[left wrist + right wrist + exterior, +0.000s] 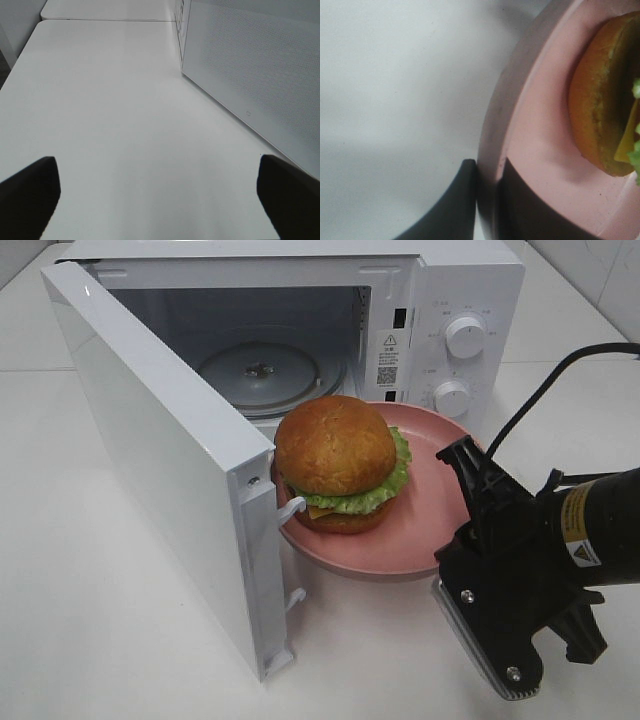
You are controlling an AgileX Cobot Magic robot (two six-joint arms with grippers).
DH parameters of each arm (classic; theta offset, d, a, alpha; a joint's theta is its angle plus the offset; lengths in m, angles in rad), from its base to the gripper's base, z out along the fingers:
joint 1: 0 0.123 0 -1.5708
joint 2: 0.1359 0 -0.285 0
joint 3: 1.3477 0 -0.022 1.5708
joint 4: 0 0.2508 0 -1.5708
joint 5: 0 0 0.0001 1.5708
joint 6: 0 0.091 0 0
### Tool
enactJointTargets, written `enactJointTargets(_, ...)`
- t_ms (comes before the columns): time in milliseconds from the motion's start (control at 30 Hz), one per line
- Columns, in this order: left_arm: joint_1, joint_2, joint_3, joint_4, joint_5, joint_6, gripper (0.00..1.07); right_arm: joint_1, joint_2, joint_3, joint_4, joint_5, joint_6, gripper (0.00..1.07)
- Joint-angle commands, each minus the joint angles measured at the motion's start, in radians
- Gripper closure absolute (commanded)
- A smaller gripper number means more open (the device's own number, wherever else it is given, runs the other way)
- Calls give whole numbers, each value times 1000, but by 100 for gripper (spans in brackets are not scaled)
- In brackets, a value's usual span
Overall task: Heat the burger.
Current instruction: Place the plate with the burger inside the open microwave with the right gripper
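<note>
Burger [338, 462] sits on the pink plate [425, 530] just in front of the open microwave [460, 280]. The right gripper [489, 192] is clamped on the plate's rim; the left gripper [160, 197] hangs with jaws wide apart over the white table [125, 100]

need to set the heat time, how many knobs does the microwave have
2. Both are on the front of the microwave, right of its opening: the upper knob, and the lower knob directly below it, just behind the pink plate. None seems hidden.
</note>
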State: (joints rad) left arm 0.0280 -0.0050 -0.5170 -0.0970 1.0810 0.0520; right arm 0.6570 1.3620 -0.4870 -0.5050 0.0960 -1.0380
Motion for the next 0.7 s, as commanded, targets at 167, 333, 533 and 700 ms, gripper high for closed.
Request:
enactJointTargets(167,2,-14,1,-3,-13,4,6,-15,10,-78,311,-55,-333,107)
enactJointTargets(333,2,-14,1,-3,-13,4,6,-15,55,-122,388,-57,-394,107)
enactJointTargets(533,2,-14,1,-3,-13,4,6,-47,139,-192,482,-60,-488,107)
enactJointTargets(700,2,-14,1,-3,-13,4,6,-61,175,-229,488,-64,-503,107)
